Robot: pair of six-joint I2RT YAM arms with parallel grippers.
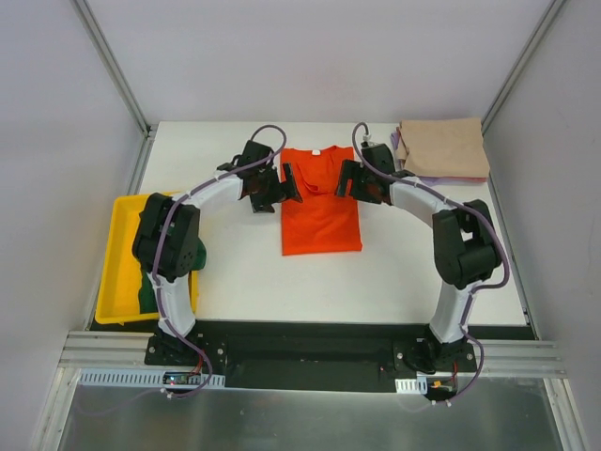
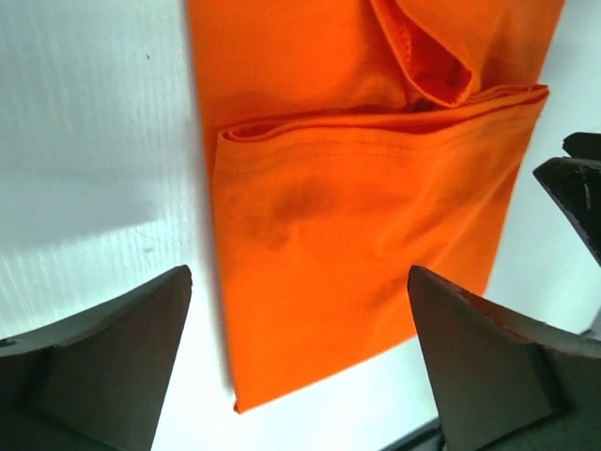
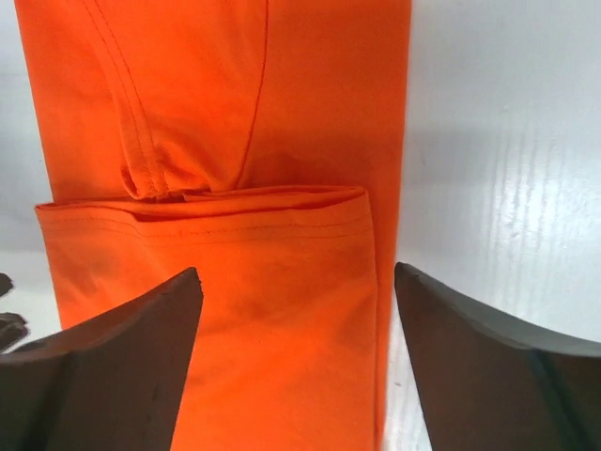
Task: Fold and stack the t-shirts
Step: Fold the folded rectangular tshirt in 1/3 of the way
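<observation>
A bright orange-red t-shirt (image 1: pixel 320 216) lies flat mid-table, folded into a narrow strip with its sleeves turned in. My left gripper (image 1: pixel 288 184) hovers open over its upper left edge. My right gripper (image 1: pixel 346 178) hovers open over its upper right edge. In the left wrist view the folded shirt (image 2: pixel 357 235) lies below the open left gripper (image 2: pixel 299 282), with nothing gripped. The right wrist view shows the same: shirt (image 3: pixel 235 141) under the open right gripper (image 3: pixel 296 277). A folded tan t-shirt (image 1: pixel 443 147) rests on a pale purple one (image 1: pixel 399 146) at the back right. A dark green t-shirt (image 1: pixel 147 293) lies in the tray.
A yellow plastic tray (image 1: pixel 117 254) stands at the table's left edge, partly under my left arm. Grey walls with metal posts close in the table on the left, right and back. The black tips of my right gripper's fingers (image 2: pixel 573 188) show at the left wrist view's right edge.
</observation>
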